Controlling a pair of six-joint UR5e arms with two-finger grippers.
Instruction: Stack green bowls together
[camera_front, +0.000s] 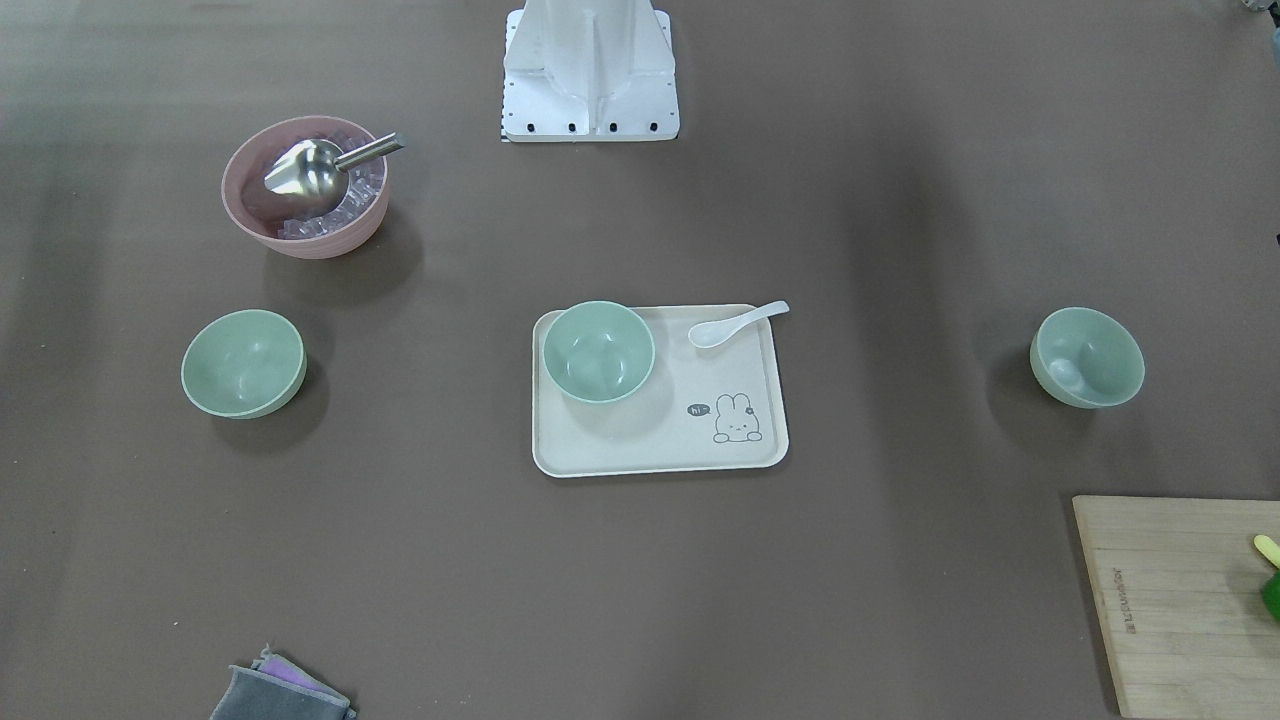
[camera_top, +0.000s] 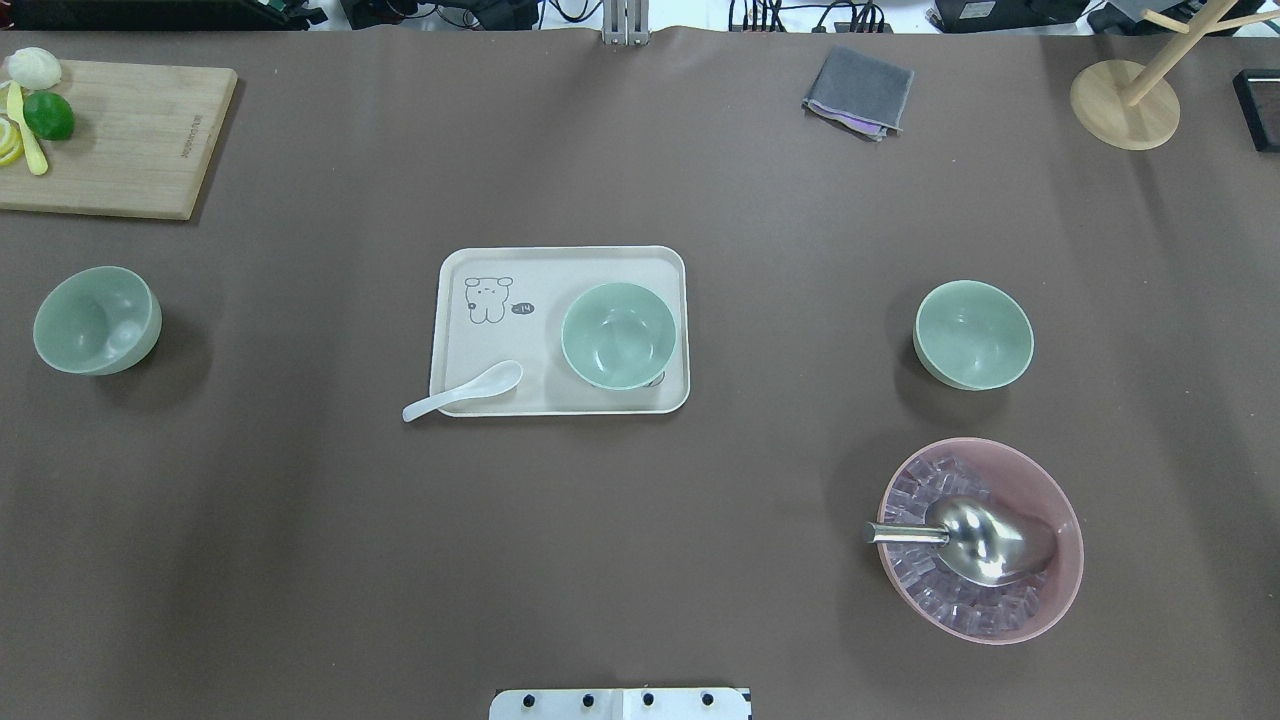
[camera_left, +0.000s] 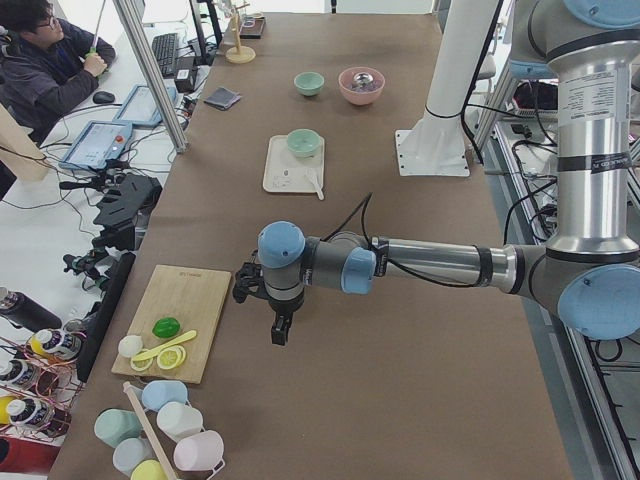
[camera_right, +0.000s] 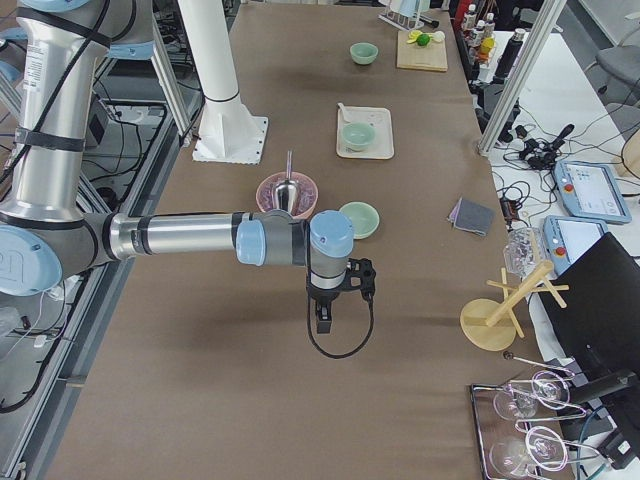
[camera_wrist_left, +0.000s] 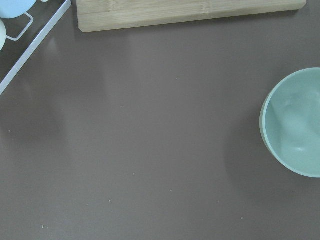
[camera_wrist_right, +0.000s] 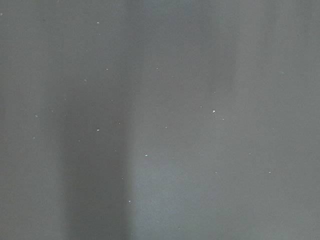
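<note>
Three pale green bowls stand apart, all upright and empty. One (camera_top: 618, 335) sits on the cream tray (camera_top: 470, 395). One (camera_top: 97, 320) stands at the table's left and shows at the right edge of the left wrist view (camera_wrist_left: 295, 122). One (camera_top: 973, 333) stands at the right, beyond the pink bowl. My left gripper (camera_left: 283, 330) hangs over the table near the cutting board, seen only from the side. My right gripper (camera_right: 323, 322) hangs over bare table short of the right bowl (camera_right: 359, 219). I cannot tell whether either is open or shut.
A pink bowl (camera_top: 985, 540) with ice cubes and a metal scoop stands at the right front. A white spoon (camera_top: 465, 390) lies on the tray's edge. A wooden cutting board (camera_top: 120, 140) with lime and lemon, a grey cloth (camera_top: 858, 92) and a wooden stand (camera_top: 1125, 100) line the far side.
</note>
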